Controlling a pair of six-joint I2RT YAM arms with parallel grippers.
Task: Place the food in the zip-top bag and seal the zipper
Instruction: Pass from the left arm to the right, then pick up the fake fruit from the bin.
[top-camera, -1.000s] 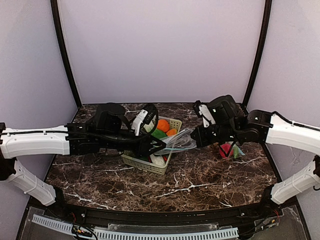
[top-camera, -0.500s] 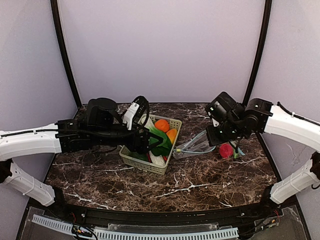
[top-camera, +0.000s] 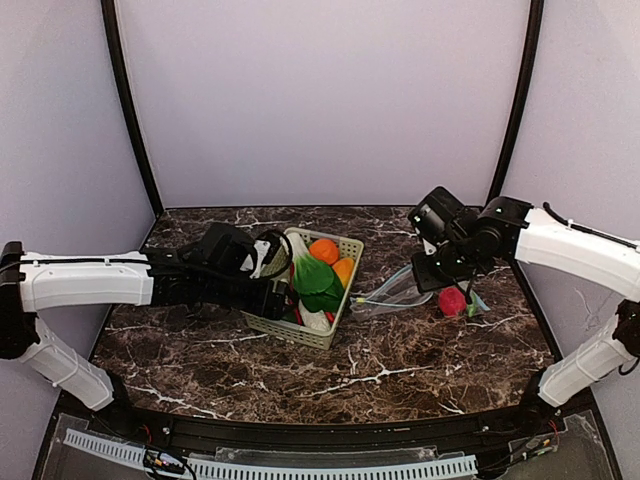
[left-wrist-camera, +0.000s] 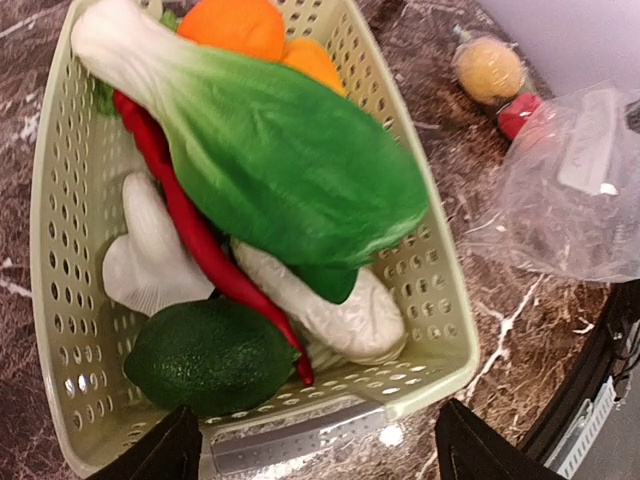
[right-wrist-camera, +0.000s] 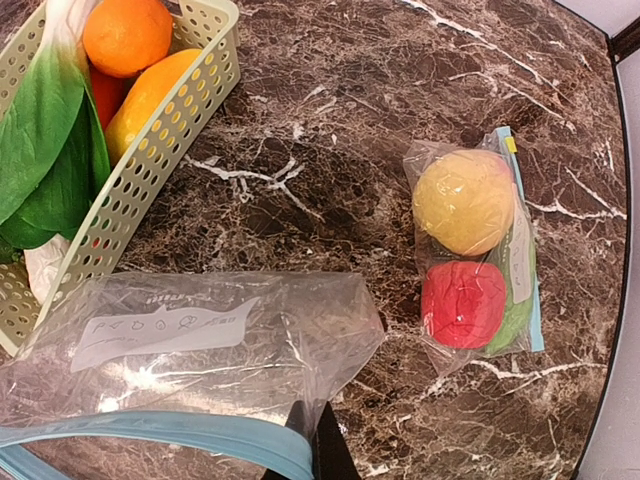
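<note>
The clear zip-top bag with a blue zipper strip hangs empty between the basket and the right arm. My right gripper is shut on its zipper edge. The food lies in a pale green basket: leafy greens, a red chilli, a white radish, an orange and a dark green fruit. My left gripper is open just above the basket's near end, holding nothing. In the top view the left gripper is at the basket's left side, and the right gripper is beside the bag.
A second small bag lies on the marble table right of the zip-top bag, holding a peach and a red apple. The enclosure's back wall and black corner posts stand behind the table. The right forearm reaches in from the right.
My left gripper let go of the bag, opened and drew back left over the basket. The right gripper carried the bag to the right and lower, still shut on it.
</note>
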